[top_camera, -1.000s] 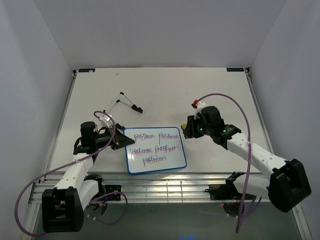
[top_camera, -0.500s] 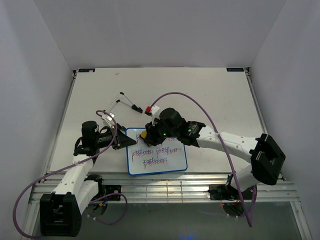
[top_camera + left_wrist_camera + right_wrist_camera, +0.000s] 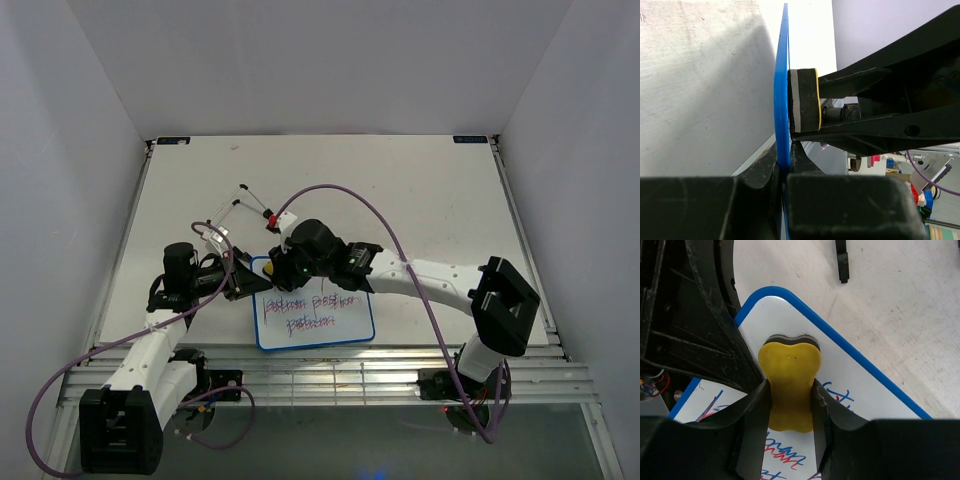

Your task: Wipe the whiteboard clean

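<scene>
The whiteboard (image 3: 330, 328), white with a blue frame and red and blue writing, is held up near the table's front. My left gripper (image 3: 240, 283) is shut on its left edge; the blue frame (image 3: 782, 115) runs between the jaws. My right gripper (image 3: 280, 268) is shut on the yellow eraser (image 3: 789, 382) and presses it on the board's top left corner (image 3: 765, 302). The eraser also shows edge-on in the left wrist view (image 3: 805, 102). The top row of writing is partly hidden; lower rows (image 3: 308, 310) still show.
A thin black and white folding stand (image 3: 245, 203) lies on the table behind the board; one black foot shows in the right wrist view (image 3: 841, 260). A purple cable (image 3: 390, 230) arcs over the right arm. The slatted front rail (image 3: 320, 375) runs just below the board.
My right arm has carried the eraser leftward over the board's top row, from its right edge to the top left corner. The left gripper has held still.
</scene>
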Available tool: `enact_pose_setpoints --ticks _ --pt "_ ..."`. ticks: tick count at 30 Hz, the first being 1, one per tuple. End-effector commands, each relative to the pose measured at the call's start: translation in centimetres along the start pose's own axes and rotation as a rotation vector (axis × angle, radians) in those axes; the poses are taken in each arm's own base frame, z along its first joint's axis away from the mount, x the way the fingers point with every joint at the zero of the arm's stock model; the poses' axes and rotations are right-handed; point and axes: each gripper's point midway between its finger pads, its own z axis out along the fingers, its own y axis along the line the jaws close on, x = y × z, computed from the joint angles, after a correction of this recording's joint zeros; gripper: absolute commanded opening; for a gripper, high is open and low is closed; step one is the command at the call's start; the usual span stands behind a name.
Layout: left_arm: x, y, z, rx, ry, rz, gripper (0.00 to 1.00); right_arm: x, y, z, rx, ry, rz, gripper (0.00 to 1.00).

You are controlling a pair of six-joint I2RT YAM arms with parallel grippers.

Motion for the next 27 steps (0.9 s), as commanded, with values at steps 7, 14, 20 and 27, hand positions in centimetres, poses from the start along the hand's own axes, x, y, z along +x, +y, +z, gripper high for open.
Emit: enact_pose_setpoints --ticks 7,14,20,27 --pt "-0.5 -3.5 -0.6 0.113 0.016 0.120 0.00 1.4 -1.8 1.5 0.146 0.067 0.056 0.26" --pt "-0.7 -3.6 -0.6 0.109 -0.005 0.135 0.00 4.9 -4.3 0.7 0.288 0.172 0.098 0.26" --pt "-0.6 -3.7 -0.7 0.115 0.000 0.136 0.00 7.0 -5.9 0.3 0.303 0.219 0.144 0.25" --pt "-0.5 -3.8 -0.7 0.118 0.004 0.135 0.00 9.7 -8.6 -0.8 0.331 0.267 0.211 0.25"
